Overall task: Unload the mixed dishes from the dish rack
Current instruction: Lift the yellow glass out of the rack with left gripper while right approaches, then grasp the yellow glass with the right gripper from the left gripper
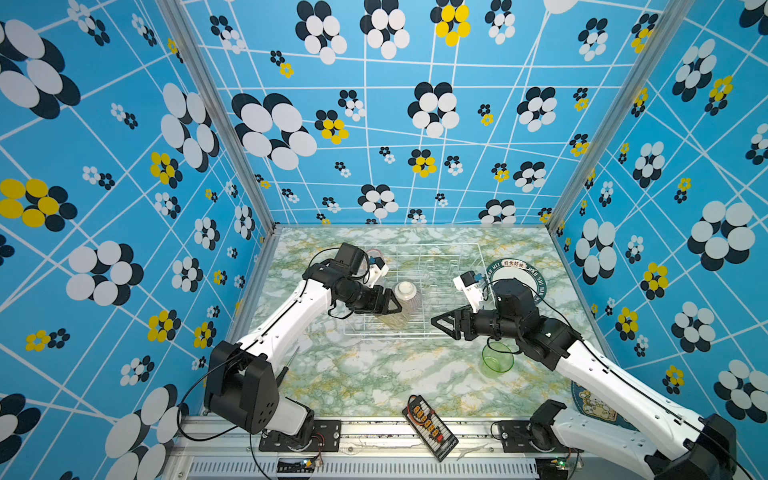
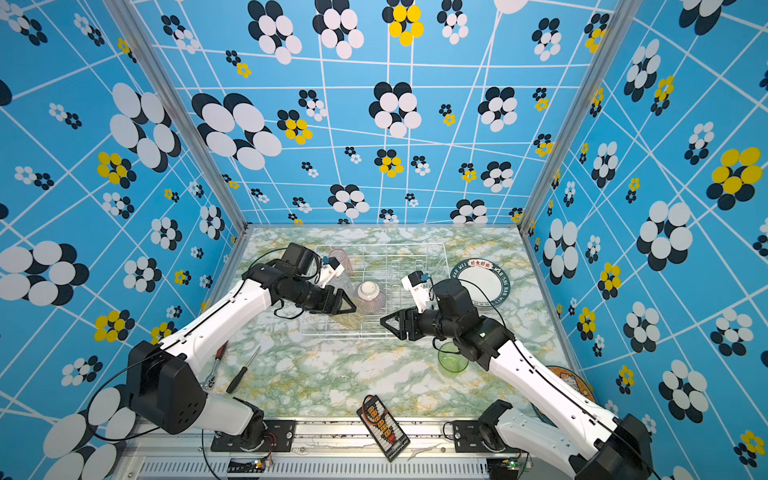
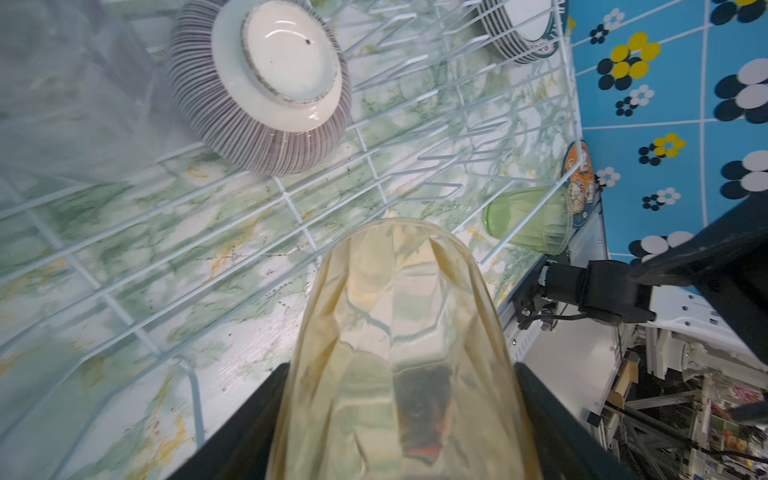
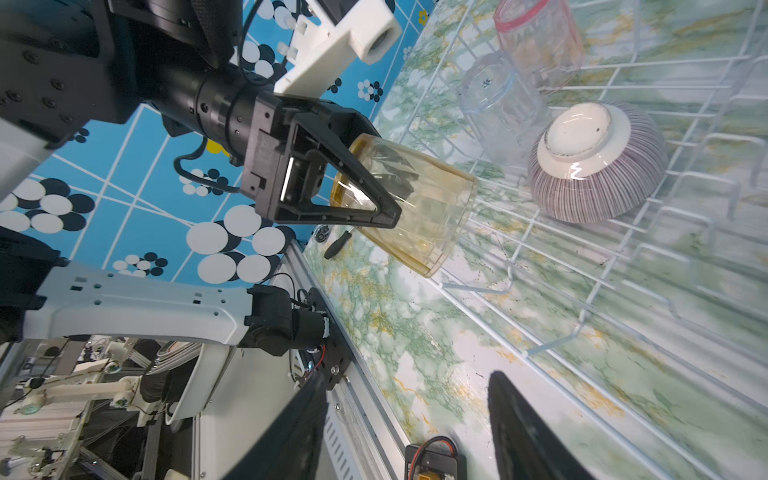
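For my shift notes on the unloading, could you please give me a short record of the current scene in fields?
left pincer: shut on the yellow tumbler, held on its side over the near part of the dish rack
right pincer: open, empty, by the rack's near edge
in rack: purple-striped bowl, upside down; pink tumbler; clear tumbler
on table: green tumbler, upright; stack of plates, right of the rack

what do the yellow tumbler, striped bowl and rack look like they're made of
Yellow tumbler: clear tinted glass or plastic, glossy; the tabletop shows through its facets.
Striped bowl: glazed ceramic, probably; shiny white foot with highlights.
Dish rack: thin wire, seemingly white-coated metal.
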Tool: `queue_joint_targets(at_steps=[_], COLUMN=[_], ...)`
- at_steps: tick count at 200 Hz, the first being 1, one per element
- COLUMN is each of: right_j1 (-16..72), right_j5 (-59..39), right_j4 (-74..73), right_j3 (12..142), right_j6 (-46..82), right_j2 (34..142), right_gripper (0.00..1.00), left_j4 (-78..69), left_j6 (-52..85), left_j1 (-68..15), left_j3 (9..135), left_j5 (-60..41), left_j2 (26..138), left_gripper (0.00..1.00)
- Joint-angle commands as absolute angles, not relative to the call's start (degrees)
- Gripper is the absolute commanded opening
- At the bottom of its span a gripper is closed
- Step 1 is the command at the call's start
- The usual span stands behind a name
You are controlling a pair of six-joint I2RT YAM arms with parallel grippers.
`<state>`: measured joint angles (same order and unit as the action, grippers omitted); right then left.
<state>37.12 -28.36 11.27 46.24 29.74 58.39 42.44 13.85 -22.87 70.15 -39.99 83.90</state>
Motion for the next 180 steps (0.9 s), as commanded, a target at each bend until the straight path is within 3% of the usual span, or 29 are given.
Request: queue_joint_targets(at_steps=[1,67,180], right_j1=[37.5,37.5,37.5], right_j5=[-32.1,-34.2,-38.6], right_j4=[1.7,-8.4,-23.3], right_j3=[44.4,42.7,43.6], right_j6=[32.5,35.9,40.7], right_j2=[59.5,59.6,63.3], right_gripper=[0.55,0.48,0.31], left_j4=[34.4,14.8,-19.6], left_j6=[17.9,30.4,52.2], left_j1=[-22.3,-22.6,-26.5], left_j3=[69.4,64.4,57.7], left_j5=[-51.3,-62.5,-68.5], left_j2=[81.4,79.6,84.1], left_gripper=[0.58,0.57,0.56])
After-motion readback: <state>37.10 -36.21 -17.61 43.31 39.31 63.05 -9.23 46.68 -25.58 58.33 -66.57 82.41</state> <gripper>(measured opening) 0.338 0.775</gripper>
